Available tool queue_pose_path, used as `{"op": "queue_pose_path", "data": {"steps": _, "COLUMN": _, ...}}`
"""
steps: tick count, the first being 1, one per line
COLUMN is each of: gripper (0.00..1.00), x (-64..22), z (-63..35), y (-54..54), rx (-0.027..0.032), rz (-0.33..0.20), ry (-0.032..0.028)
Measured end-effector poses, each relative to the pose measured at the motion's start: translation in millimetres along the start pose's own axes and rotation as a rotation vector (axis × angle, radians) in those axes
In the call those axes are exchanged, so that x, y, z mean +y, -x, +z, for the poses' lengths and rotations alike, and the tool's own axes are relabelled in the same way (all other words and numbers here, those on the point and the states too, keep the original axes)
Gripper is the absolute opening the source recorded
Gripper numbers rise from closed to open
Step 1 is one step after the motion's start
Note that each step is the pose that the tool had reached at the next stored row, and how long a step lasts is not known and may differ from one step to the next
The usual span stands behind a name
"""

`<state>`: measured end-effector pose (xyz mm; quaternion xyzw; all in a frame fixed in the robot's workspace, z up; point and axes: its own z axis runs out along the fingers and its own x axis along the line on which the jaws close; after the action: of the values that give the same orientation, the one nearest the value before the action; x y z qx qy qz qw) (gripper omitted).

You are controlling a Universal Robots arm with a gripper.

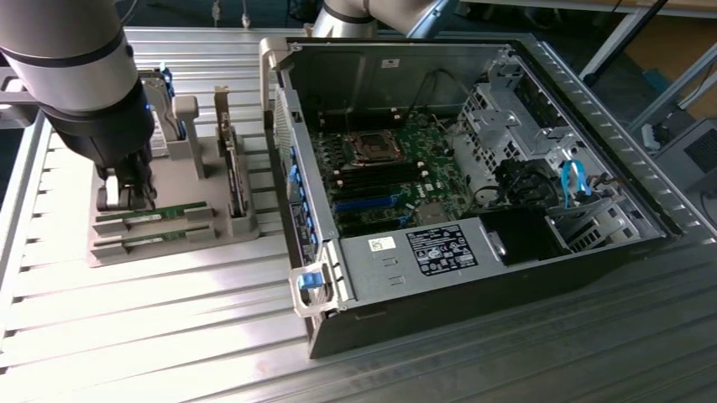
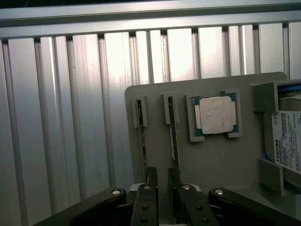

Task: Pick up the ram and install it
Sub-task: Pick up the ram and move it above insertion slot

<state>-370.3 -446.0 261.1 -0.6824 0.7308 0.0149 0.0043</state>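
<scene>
The ram [image 1: 151, 217] stands on its long edge in a slot of the grey tray [image 1: 213, 243] at the exterior view's lower left, its long axis running left to right across the frame; a second stick [image 1: 146, 242] lies parallel just beside it; the end effector [image 1: 126, 201] hangs at the ram's left end, fingers [image 2: 151, 181] parted, contact unclear; in the wrist view the hard drive [image 2: 287, 146] label reads TOSHIBA; the processor [image 2: 216, 115] lies flat between drive and sticks; the tray sits on a ribbed metal worktop [image 1: 168, 336].

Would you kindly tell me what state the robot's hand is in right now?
Hand: open, holding nothing, down at the end of a ram stick standing in the grey tray.
</scene>
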Motion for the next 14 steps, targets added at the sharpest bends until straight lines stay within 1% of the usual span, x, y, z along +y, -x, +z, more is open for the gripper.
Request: {"op": "queue_pose_path", "data": {"steps": 14, "gripper": 0.24, "x": -0.4, "z": 1.5, "y": -5.5, "rx": -0.0001, "rz": 0.0, "ry": -0.0001}}
